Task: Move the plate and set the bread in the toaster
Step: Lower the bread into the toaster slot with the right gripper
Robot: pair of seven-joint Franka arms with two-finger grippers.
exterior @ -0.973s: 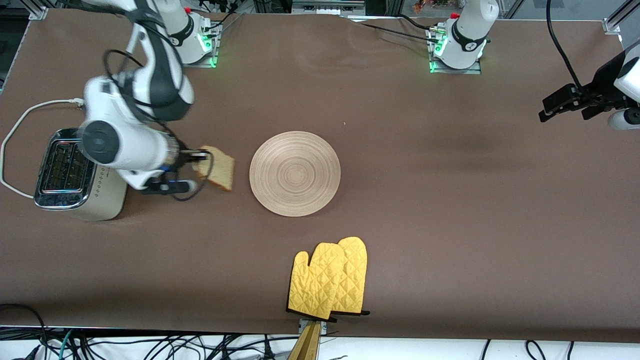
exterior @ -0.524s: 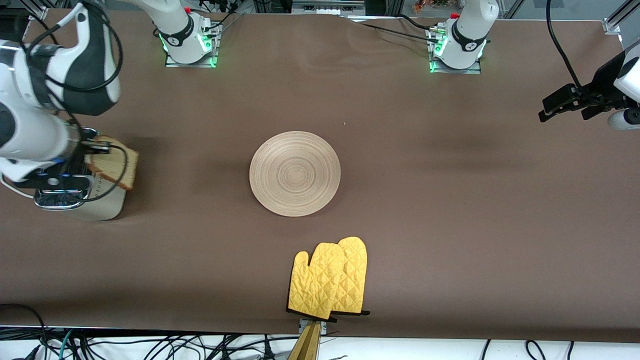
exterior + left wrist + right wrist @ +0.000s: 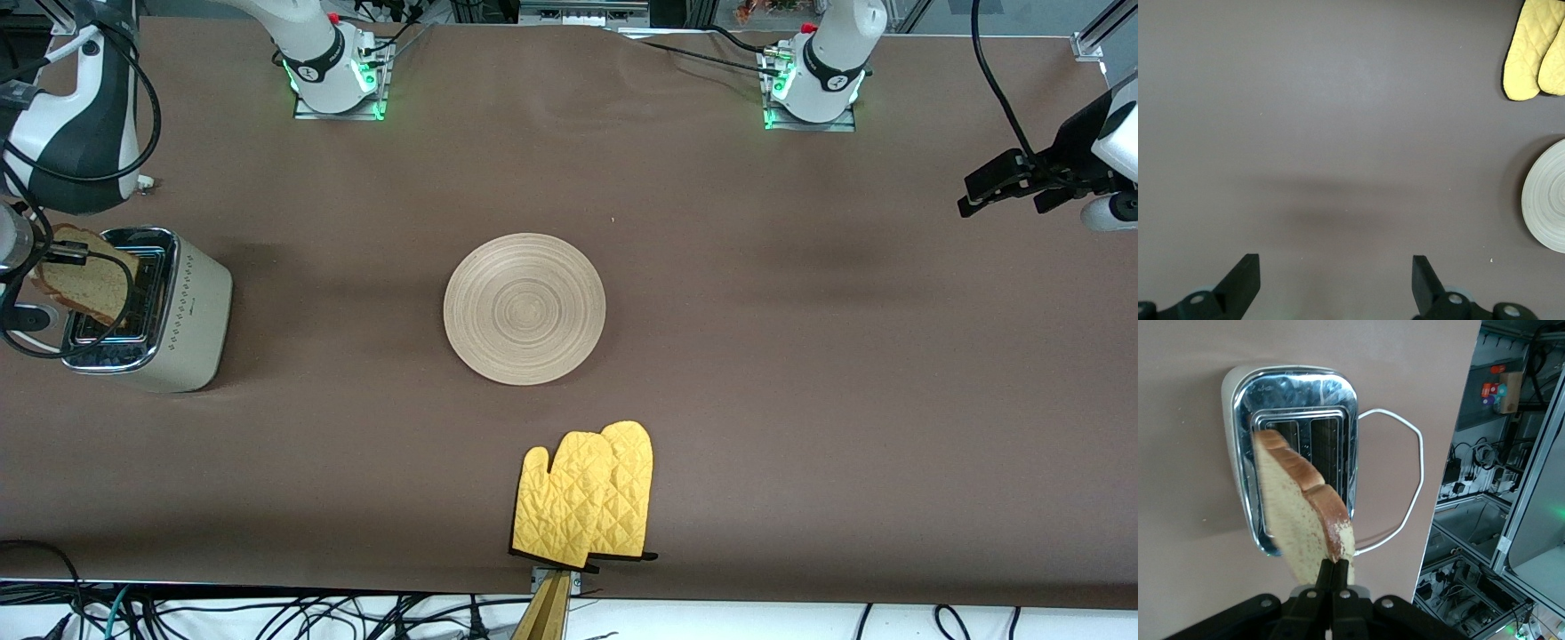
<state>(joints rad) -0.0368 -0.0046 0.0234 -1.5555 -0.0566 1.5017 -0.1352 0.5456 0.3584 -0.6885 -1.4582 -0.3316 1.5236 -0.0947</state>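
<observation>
My right gripper [image 3: 64, 256] is shut on one edge of the bread [image 3: 87, 283], a light-brown slice with a darker crust. It holds the slice on edge, tilted, in the air over the chrome top of the cream-white toaster [image 3: 182, 324]. In the right wrist view the bread [image 3: 1298, 517] hangs over the toaster's slots [image 3: 1315, 430] from the shut gripper [image 3: 1338, 577]. The round wooden plate [image 3: 524, 308] lies bare at the table's middle. My left gripper [image 3: 978, 191] waits open and empty at the left arm's end of the table; its wrist view [image 3: 1335, 283] shows bare table below.
A pair of yellow oven mitts [image 3: 587, 505] lies near the table's front edge, nearer to the camera than the plate. The toaster's white cord [image 3: 1408, 480] loops beside it at the table's end. The plate [image 3: 1548, 200] and mitts [image 3: 1535, 50] show in the left wrist view.
My right gripper has carried the bread from beside the plate toward the right arm's end of the table, to above the toaster's top. The left arm and the plate have not moved.
</observation>
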